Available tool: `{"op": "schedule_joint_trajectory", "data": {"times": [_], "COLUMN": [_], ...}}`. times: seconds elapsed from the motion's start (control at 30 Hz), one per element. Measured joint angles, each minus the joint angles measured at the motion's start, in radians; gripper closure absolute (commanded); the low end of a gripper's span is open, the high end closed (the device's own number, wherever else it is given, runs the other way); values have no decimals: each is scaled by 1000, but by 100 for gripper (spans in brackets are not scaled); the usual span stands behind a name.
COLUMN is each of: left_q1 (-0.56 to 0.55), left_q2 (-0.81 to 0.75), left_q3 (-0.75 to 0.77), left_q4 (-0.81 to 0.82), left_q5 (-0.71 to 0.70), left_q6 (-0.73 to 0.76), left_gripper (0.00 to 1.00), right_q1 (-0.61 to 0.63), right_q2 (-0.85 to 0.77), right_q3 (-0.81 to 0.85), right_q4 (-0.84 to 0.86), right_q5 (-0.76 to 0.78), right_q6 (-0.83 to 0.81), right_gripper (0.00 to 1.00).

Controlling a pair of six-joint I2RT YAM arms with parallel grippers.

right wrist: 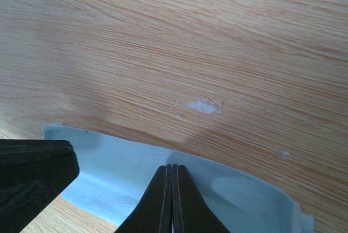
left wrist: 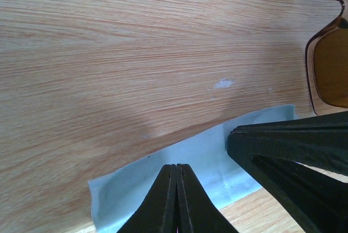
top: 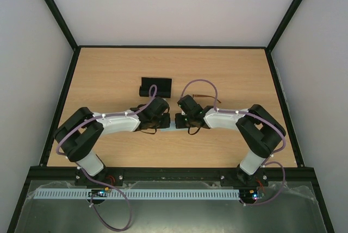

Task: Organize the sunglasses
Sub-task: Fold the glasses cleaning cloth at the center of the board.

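The sunglasses (left wrist: pixel 311 54), brown-framed with tinted lenses, lie on the table at the top right of the left wrist view; in the top view they (top: pixel 205 98) show just behind the right wrist. A light blue cloth (left wrist: pixel 196 157) lies between both grippers, its far edge raised and curved with a shadow under it. My left gripper (left wrist: pixel 176 167) is shut, apparently pinching the cloth. My right gripper (right wrist: pixel 172 167) is shut the same way on the cloth (right wrist: pixel 125 168). The two grippers (top: pixel 157 126) (top: pixel 182 124) almost touch at the table's middle.
A black oblong case (top: pixel 156 87) stands behind the left gripper. A small white chip (right wrist: pixel 204 106) marks the wood beyond the cloth. Black frame rails (top: pixel 68 100) border the table on the left, right and back.
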Motion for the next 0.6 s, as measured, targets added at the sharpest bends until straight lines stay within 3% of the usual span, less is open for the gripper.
{"op": "schedule_joint_trajectory", "data": {"times": [0.6], "left_q1": [0], "left_q2": [27], "left_q3": [8], "left_q4": [39], "left_q5": [6], "left_q6": [3], "left_gripper": [98], "right_q1": [0], "right_q2": [-9], "right_q3": [26], "right_q4": [13], "right_q5": [-2], "right_q6": [0], "right_gripper": [98]}}
